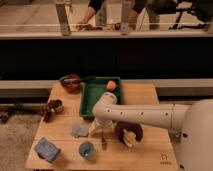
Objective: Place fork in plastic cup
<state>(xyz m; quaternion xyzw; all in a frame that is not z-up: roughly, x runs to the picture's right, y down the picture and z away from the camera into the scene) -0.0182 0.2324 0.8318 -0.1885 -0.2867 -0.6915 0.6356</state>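
Note:
The fork (103, 142) is a thin dark sliver on the wooden table (150, 95), right of the plastic cup (86, 149). The cup is small, light blue, and stands upright near the front edge. My gripper (98, 130) hangs from the white arm (145, 116), pointing down just above and left of the fork's upper end, between the grey-blue cloth (79, 130) and the dark red bowl (129, 133). I cannot make out whether it touches the fork.
A green tray (95, 97) with an orange ball (111, 85) sits behind the arm. A brown bowl (70, 82) holding a black-handled utensil is at the back left, brown clutter (50, 107) at the left edge, a blue block (47, 149) at the front left.

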